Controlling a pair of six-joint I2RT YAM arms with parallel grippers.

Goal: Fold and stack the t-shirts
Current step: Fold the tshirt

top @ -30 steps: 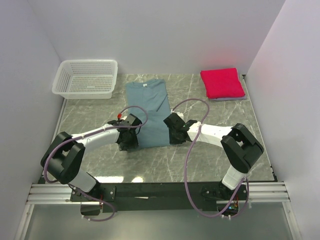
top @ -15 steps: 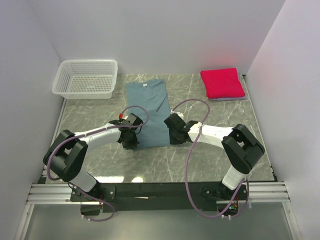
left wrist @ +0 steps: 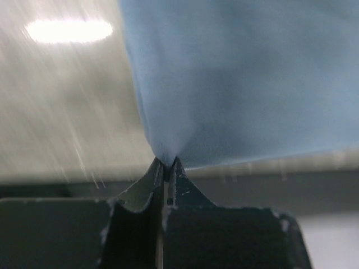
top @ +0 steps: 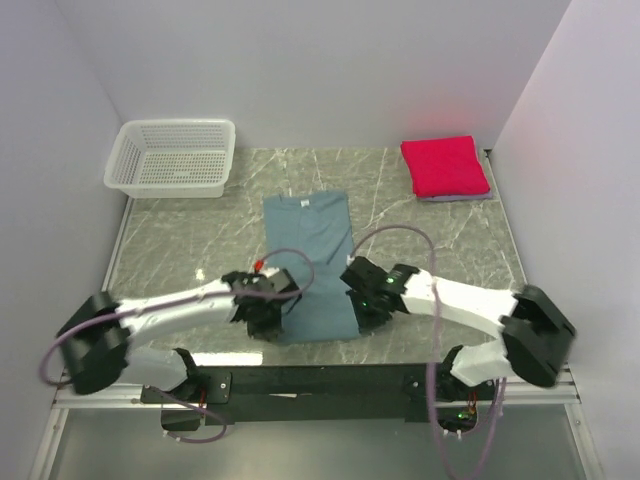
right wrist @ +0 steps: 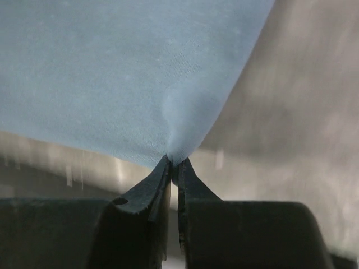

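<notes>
You are mid-fold, as I judge it: the muted teal-blue cloth t-shirt (top: 312, 255) lies lengthwise on the grey marbled worktop (top: 170, 235), its near corners pinched tight in the left tool (left wrist: 167, 162) and the right tool (right wrist: 174, 162). Next, lift both corners evenly and carry them toward the far end.

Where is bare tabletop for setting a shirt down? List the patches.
Bare table lies left, between the white basket and the teal shirt; and right, between that shirt and the red folded shirt. Crowded: the near edge, where the left gripper and right gripper pinch the shirt's corners.
</notes>
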